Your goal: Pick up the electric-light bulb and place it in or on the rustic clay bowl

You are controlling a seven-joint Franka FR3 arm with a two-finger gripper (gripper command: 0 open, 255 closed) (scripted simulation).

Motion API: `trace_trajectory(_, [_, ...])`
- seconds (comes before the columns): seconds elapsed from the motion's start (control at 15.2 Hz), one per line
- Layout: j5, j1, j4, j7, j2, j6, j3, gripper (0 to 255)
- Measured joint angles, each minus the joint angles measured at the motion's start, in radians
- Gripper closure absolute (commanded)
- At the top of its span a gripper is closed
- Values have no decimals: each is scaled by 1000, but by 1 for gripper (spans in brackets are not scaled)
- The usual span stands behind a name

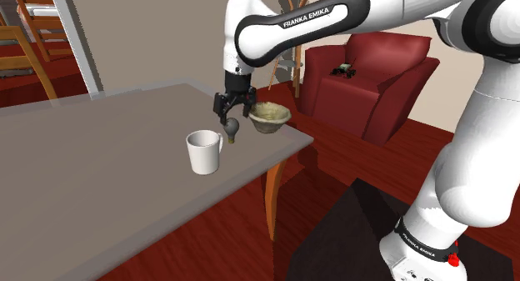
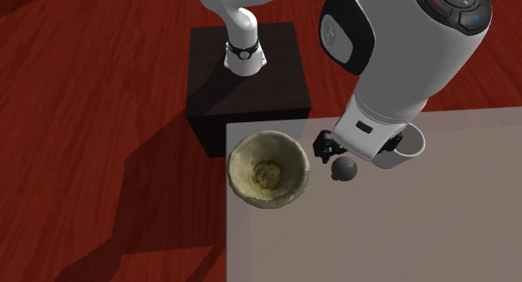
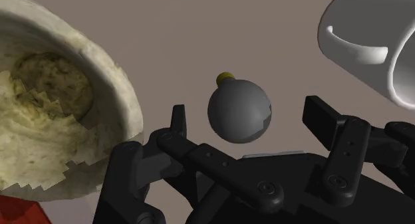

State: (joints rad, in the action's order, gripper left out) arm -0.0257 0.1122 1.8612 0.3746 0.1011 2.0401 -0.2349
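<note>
Wrist view: the gripper (image 1: 236,107) hangs low over the grey table (image 3: 199,30) with its fingers (image 3: 177,123) spread wide. The dark grey bulb (image 3: 238,112) sits in the gap between them, its yellowish base pointing away from the hand. Neither finger touches it, so it is not held. It appears to rest on the table, though I cannot be sure of contact.

The bulb lies closer to the finger on the bowl's side than to the other one. If the fingers close from here, I judge that the nearer finger meets the round glass first and shoves it sideways. A smooth globe pinched off its widest line could also slip out forward, base first, and roll away.

The white mug (image 3: 359,43) stands just outside the far finger, so a sideways correction that way risks bumping it.

The pale rough bowl (image 3: 126,90) sits just outside the other finger. In the second exterior view it stands at the table's corner, right by the edge. A low carry could clip its rim and push it off. A release from too high could let the bulb bounce out.
</note>
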Motion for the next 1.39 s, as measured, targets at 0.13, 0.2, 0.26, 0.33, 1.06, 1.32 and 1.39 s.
trace_trajectory(0.13, [-2, 1, 17, 4, 8, 26, -1, 0])
trace_trajectory(0.2, [-4, 2, 24, 6, 13, 38, -1, 0])
trace_trajectory(0.26, [-7, 3, 25, 8, 22, 47, -1, 0])
trace_trajectory(0.33, [-9, 3, 34, 10, 27, 61, -1, 0])
trace_trajectory(1.06, [-11, 3, 42, 10, 35, 78, 0, 255])
trace_trajectory(1.32, [-11, 3, 42, 10, 35, 78, 0, 255])
trace_trajectory(1.39, [-11, 3, 42, 10, 35, 78, 0, 255])
